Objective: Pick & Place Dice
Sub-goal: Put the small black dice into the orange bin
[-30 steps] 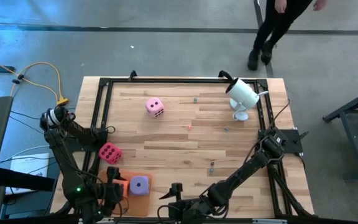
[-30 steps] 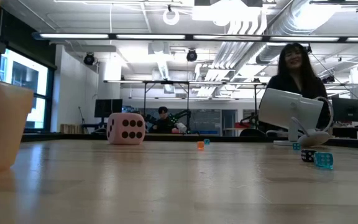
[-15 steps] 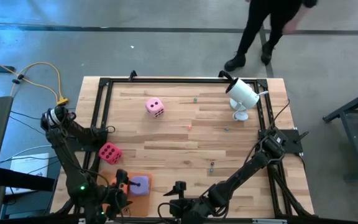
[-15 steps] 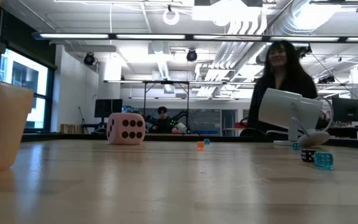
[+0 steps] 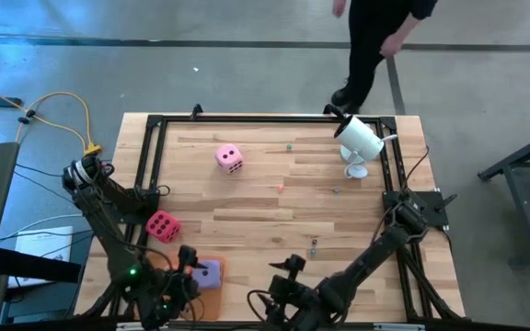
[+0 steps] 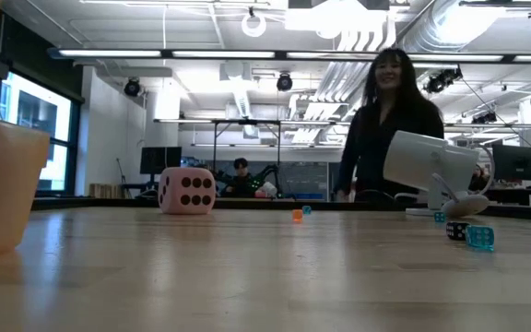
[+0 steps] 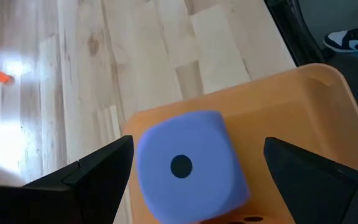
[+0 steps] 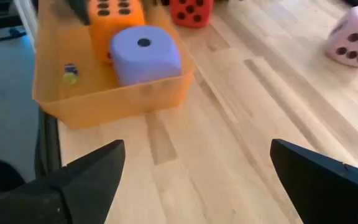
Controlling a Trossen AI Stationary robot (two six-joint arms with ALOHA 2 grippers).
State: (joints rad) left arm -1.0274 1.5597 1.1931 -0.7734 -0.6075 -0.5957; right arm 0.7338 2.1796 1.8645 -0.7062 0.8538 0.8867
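We see the left pincer [image 7: 191, 171] hanging spread wide over the near left corner of the counter [image 5: 274, 184], its two dark fingers [image 7: 86, 174] standing on either side of the purple die [image 7: 188, 165] without touching it. That die lies in the orange tray [image 7: 303, 106], one pip facing the left wrist camera. From above, the purple die [image 5: 207, 272] and the tray [image 5: 199, 299] are partly covered by the left arm, and the left pincer [image 5: 184, 267] sits right beside the die. The right pincer [image 8: 194, 171] is also spread, holding nothing, above bare wood near the front edge of the counter, and the tray [image 8: 104, 99] lies a little way ahead of it. The right wrist view shows us what the overhead one hides: an orange die [image 8: 114, 15] sits in the tray touching the purple die [image 8: 145, 53], with a tiny dice piece [image 8: 71, 73] beside them on the tray floor. It also shows the magenta die [image 8: 191, 9] on the counter just beyond the tray, and the pink die [image 8: 356, 37] well apart. From above, the magenta die [image 5: 162, 225] lies near the left rail and the pink die [image 5: 228, 158] farther toward the back. The low view gives us the pink die [image 6: 186, 191] with six pips facing the camera, a white camera on a stand [image 6: 436, 166], and a person [image 6: 385, 129] behind the counter.
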